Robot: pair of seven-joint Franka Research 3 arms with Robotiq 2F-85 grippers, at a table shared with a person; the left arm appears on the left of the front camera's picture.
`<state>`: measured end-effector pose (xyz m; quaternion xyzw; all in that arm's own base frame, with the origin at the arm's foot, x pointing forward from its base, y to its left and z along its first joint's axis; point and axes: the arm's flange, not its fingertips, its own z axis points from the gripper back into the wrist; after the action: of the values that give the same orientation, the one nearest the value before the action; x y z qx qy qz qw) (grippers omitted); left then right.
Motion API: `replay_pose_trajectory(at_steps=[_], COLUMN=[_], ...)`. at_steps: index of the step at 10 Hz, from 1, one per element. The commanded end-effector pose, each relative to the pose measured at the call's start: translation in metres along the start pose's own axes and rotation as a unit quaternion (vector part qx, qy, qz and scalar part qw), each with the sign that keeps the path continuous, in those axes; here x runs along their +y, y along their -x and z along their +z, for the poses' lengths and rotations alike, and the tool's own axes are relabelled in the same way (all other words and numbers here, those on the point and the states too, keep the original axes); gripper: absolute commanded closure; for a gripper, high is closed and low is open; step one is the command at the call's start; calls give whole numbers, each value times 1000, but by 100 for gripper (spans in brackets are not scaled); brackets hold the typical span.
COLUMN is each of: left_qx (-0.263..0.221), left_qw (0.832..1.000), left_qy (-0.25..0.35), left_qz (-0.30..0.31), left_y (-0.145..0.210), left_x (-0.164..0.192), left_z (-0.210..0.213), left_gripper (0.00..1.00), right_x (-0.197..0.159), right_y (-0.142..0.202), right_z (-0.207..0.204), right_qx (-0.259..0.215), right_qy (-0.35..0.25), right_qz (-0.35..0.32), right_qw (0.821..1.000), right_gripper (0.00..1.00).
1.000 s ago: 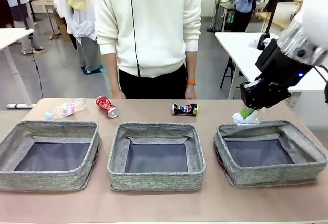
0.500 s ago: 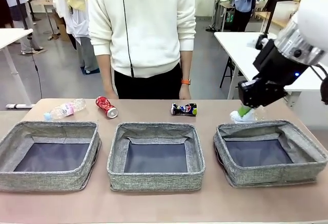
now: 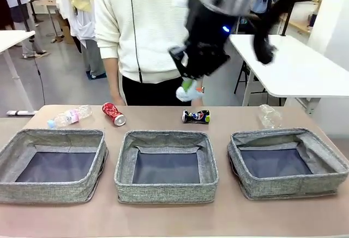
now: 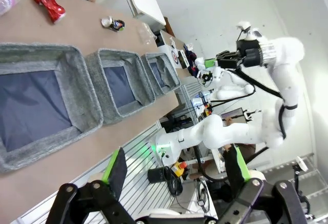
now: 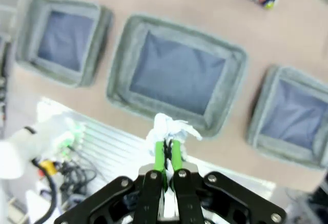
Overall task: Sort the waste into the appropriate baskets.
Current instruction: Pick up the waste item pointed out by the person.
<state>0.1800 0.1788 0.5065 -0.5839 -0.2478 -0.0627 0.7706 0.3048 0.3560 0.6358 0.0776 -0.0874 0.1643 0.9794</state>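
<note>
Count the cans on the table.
2: a dented red can beyond the right corner of the left basket, and a dark blue can beyond the middle basket. None seems hidden.

I count three low rectangular baskets of grey woven fabric: a left basket, a middle basket and a right basket. Two cans lie there, one dented red can and one dark blue can. Then one clear pink-labelled bottle, one clear plastic cup and one small white paper ball.
</note>
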Motion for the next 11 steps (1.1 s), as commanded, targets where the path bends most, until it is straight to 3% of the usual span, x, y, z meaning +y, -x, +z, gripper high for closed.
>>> replay_pose_trajectory(at_steps=[1,4,11], left_qx=[-4,-4,-4], left_qw=[1000,1000,1000], left_qy=[8,8,8], left_qz=[-9,-9,-9], left_y=[-2,-2,-2], left_x=[-2,-2,-2], left_z=[0,0,0], left_gripper=[0,0,0], right_x=[44,56,38], right_y=[-50,-61,-64], right_z=[34,64,120], right_qx=[75,53,8], right_qy=[54,90,59], right_qz=[-31,-34,-94], right_qw=[995,994,994], right_gripper=[96,96,96])
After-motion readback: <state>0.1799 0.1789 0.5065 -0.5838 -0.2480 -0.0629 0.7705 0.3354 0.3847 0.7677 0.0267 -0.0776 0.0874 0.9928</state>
